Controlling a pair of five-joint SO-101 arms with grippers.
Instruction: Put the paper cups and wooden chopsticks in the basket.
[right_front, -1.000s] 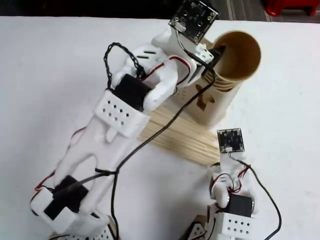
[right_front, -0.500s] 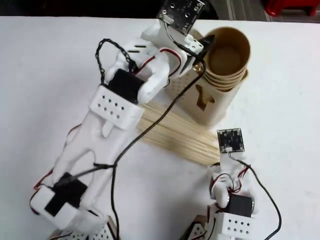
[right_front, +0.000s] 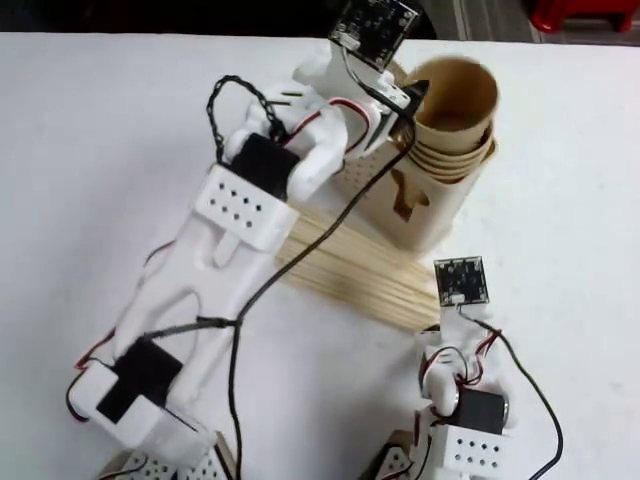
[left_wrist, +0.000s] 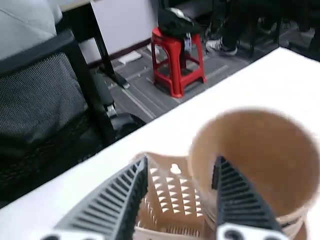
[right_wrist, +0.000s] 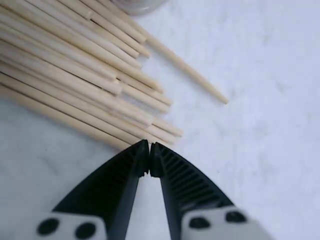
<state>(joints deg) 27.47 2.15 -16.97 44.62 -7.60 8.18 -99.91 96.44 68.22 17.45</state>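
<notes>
A stack of brown paper cups (right_front: 455, 100) stands in the cream perforated basket (right_front: 420, 215) at the back of the table. My left gripper (right_front: 405, 100) is open at the top cup's rim. In the left wrist view the left gripper (left_wrist: 181, 162) has the top cup's (left_wrist: 265, 160) near wall between its jaws, above the basket (left_wrist: 170, 200). A bundle of wooden chopsticks (right_front: 350, 265) lies flat on the table against the basket's front. My right gripper (right_wrist: 149, 150) is shut and empty, just off the ends of the chopsticks (right_wrist: 75, 65).
The right arm's base (right_front: 465, 410) sits at the front edge. White table (right_front: 100, 130) spreads to the left. Beyond the far edge stand a red stool (left_wrist: 175, 55) and a black chair (left_wrist: 45, 100).
The left arm has swung the top cup slightly left and down onto the stack in the basket. The right arm has kept still.
</notes>
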